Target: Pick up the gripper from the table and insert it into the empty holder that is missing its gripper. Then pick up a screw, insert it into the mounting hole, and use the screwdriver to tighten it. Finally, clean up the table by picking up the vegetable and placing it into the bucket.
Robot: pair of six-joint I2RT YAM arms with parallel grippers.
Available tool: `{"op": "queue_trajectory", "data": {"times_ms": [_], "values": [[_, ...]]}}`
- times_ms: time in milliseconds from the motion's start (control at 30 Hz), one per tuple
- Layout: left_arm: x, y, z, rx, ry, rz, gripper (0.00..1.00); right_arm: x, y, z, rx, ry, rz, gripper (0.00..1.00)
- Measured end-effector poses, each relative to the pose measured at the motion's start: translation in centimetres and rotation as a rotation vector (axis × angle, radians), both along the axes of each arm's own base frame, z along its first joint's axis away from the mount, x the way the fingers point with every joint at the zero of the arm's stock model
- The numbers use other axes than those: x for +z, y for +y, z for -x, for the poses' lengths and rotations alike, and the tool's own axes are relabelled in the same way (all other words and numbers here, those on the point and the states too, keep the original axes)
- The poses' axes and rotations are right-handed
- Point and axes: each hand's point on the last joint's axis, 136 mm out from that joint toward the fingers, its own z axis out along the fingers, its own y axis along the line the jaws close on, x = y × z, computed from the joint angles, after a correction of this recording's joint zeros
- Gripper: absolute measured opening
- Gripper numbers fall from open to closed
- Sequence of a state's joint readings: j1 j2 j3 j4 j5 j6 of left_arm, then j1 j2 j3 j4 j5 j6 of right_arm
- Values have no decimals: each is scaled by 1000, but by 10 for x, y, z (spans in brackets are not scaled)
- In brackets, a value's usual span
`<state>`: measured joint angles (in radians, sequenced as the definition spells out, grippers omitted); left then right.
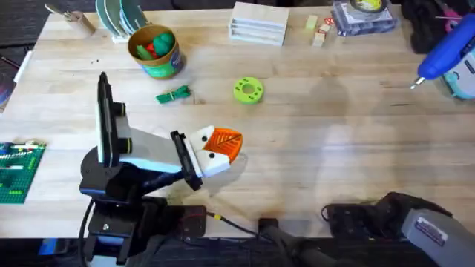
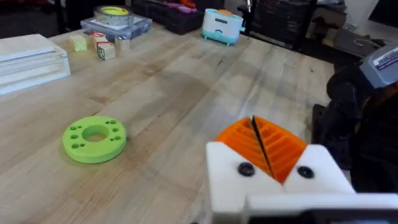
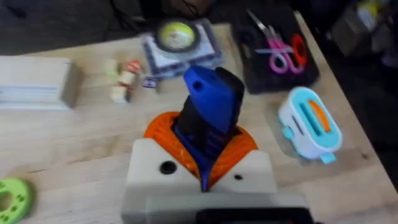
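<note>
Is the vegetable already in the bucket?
No, the vegetable lies on the table beside the bucket.

One bucket (image 1: 156,50), one vegetable (image 1: 174,95), one screwdriver (image 1: 447,50), one green disc (image 1: 248,90)

The left claw (image 1: 223,146) sits low over the table (image 1: 319,148). The disc (image 1: 248,90) lies just past it, a bit to its right. The vegetable (image 1: 174,95) lies past it to the left. The bucket (image 1: 155,50) stands farther back behind the vegetable. The right claw (image 1: 445,52) holds the screwdriver (image 1: 443,53) far off to the right, over the table's back corner.
</note>
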<state>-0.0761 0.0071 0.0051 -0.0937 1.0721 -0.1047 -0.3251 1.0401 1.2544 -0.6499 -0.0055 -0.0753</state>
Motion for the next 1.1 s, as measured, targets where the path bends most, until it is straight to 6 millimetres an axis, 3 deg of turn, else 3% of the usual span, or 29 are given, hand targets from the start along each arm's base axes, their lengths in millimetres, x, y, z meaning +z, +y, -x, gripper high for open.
{"op": "queue_trajectory", "data": {"times_ms": [233, 500, 833, 1100], "values": [[0, 0, 0, 3, 0, 0, 4, 13, 87, 13, 268, -192, 35, 27], [0, 0, 0, 3, 0, 0, 4, 47, 197, 39, 637, -514, -26, 27], [0, 0, 0, 3, 0, 0, 4, 46, 327, 70, 1061, -586, -149, 27], [0, 0, 0, 3, 0, 0, 4, 65, 394, 104, 1262, -712, -237, 27]]}}
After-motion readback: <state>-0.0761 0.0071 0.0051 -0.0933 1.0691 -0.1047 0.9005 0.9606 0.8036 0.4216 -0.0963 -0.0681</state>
